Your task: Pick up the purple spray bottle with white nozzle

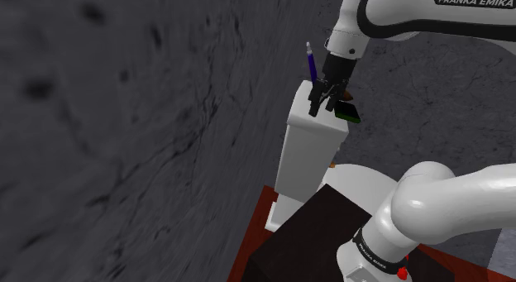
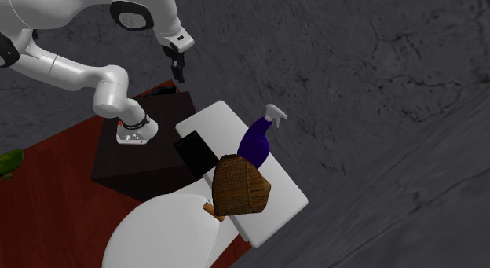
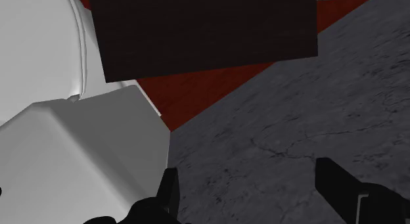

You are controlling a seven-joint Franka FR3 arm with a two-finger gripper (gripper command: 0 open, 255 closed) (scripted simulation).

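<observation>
Two black fingers [image 3: 169,190] of the gripper [image 3: 248,173] stand wide apart, clasping nothing. Grey floor [image 3: 282,124] lies below them, and a corner of the white toilet tank sits just beside one finger. From the second exterior view I place the purple spray bottle [image 2: 257,145] between four and five o'clock of the gripper. It stands on the toilet tank's lid, well apart from the gripper, with its white nozzle [image 2: 275,111] on top. A brown basket [image 2: 239,186] crowds the bottle at seven o'clock, and a black slab [image 2: 195,155] lies at nine. Bare tank lid separates gripper and bottle.
</observation>
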